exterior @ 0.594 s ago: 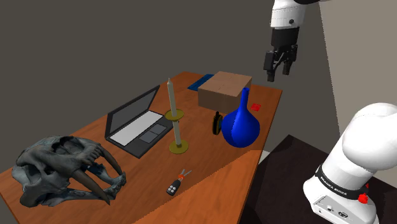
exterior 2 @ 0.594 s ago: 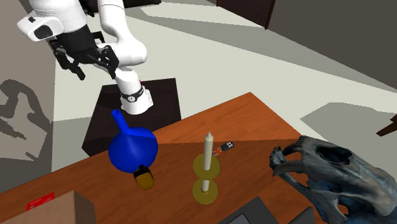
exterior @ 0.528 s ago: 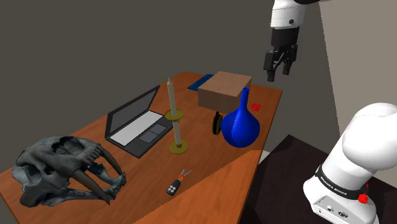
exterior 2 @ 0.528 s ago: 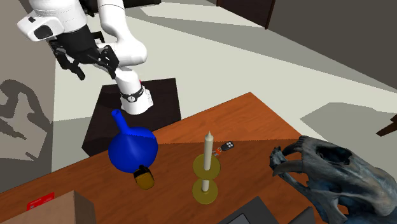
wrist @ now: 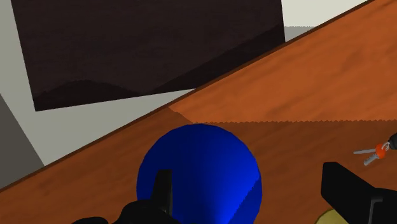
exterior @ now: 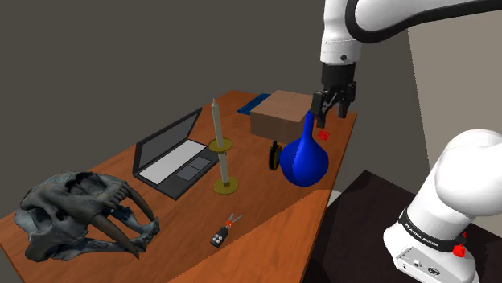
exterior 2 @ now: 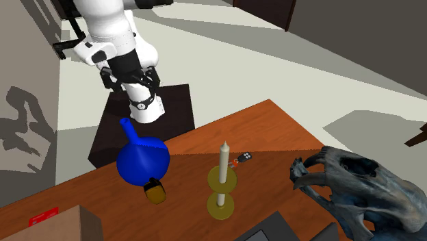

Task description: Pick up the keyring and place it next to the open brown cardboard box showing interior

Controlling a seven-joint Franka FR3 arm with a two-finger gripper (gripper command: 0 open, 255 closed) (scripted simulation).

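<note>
The keyring [exterior: 224, 232], a black fob with small keys and a red tag, lies on the wooden table [exterior: 273, 217] near its front edge, also seen past the candle [exterior 2: 244, 159] and off to one side of the fingers [wrist: 378, 151]. My gripper [exterior: 331, 115] hangs open and holds nothing, just above the neck of a blue vase [exterior: 304, 161], far from the keyring. In the wrist view the fingers [wrist: 164, 191] stand apart over the vase's round body [wrist: 197, 172]. The brown cardboard box [exterior: 281, 112] sits behind the vase at the table's far end.
A tall candle on a brass stand [exterior: 224, 149], an open laptop [exterior: 173, 157] and a large dark skull [exterior: 76, 217] occupy the table's middle and near left. A small red item [exterior: 323, 134] lies by the box, and a dark round object [exterior: 275, 155] beside the vase.
The arm has swung down and toward the shoulder view's left, from beyond the table's edge to just above the blue vase's neck. The fingers remain apart; the keyring has not moved.
</note>
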